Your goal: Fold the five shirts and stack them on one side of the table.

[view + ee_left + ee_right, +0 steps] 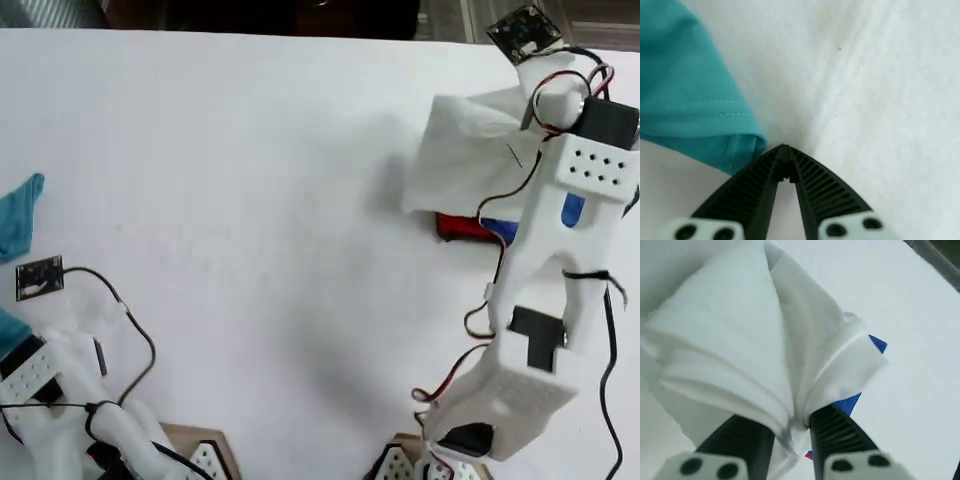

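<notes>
right fingers (pixel 837 432) are clamped tight on a bunched fold of the white shirt (pixel 740 340), and the cloth hangs lifted over the far right side of the bench (pixel 250 200). just beneath it lie a red shirt (pixel 455 228) and a blue shirt (pixel 505 232), one against the other, looking like the start of the stack. so by my read this is the stacking step for the white one, held over the pile for placing. the white cloth looks loose and puffy, not a neat flat packet. the next move calls for a low, square set-down over the red and blue, with the release only once the cloth rests. otherwise the fold could flop open or slide off the pile.

on the other side, left fingers (pixel 815 190) are pressed together tip to tip with nothing between them. they sit just beside the hemmed corner of a teal shirt (pixel 685 100) at the left edge of the bench. that one looks unfolded and waiting its turn, i'd say.

the surface is a plain white cover, faintly creased. beyond its far edge runs a dark strip of room, and wooden arm bases sit at the near edge.
</notes>
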Available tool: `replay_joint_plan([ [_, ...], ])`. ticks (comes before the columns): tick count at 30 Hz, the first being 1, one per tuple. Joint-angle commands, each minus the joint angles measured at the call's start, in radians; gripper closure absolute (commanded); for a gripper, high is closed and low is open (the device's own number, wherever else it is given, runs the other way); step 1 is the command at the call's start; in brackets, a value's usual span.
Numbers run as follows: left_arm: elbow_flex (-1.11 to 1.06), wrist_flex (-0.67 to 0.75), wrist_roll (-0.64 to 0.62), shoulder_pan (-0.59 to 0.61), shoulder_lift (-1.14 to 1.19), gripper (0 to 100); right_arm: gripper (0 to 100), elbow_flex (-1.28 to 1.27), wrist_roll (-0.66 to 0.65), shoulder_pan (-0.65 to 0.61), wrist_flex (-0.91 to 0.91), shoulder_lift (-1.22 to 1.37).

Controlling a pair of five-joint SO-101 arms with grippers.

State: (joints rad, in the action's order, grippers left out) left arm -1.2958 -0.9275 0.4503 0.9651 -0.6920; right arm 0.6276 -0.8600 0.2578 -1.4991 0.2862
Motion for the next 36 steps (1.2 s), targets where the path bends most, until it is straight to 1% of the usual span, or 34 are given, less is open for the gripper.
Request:
replay_joint_plan([
  [1, -0.002, 0.014, -0.003, 0.014, -0.017, 97, 97.8, 0.017, -0.046, 0.028, 0.051, 0.067],
  [6, -0.002, 0.014, -0.003, 0.014, -0.017, 97, 97.8, 0.017, -0.074, 0.076, 0.15, 0.136],
  [11, -0.002, 0.014, -0.003, 0.014, -0.017, 97, 97.8, 0.017, -0.074, 0.114, 0.213, 0.137],
  [16, -0.002, 0.014, -0.003, 0.014, -0.017, 97, 97.8, 0.083, -0.077, 0.136, 0.217, 0.148],
  [17, -0.002, 0.014, -0.003, 0.014, -0.017, 97, 97.8, 0.084, -0.084, 0.136, 0.217, 0.148],
  [20, -0.002, 0.014, -0.003, 0.014, -0.017, 97, 97.8, 0.084, -0.166, 0.134, 0.22, 0.156],
  [26, -0.002, 0.014, -0.003, 0.014, -0.017, 97, 97.8, 0.101, -0.178, 0.137, 0.225, 0.217],
  [29, -0.002, 0.014, -0.003, 0.014, -0.017, 97, 97.8, 0.163, -0.178, 0.137, 0.226, 0.26],
  [36, -0.002, 0.014, -0.003, 0.014, -0.017, 97, 97.8, 0.402, -0.18, 0.166, 0.232, 0.386],
])
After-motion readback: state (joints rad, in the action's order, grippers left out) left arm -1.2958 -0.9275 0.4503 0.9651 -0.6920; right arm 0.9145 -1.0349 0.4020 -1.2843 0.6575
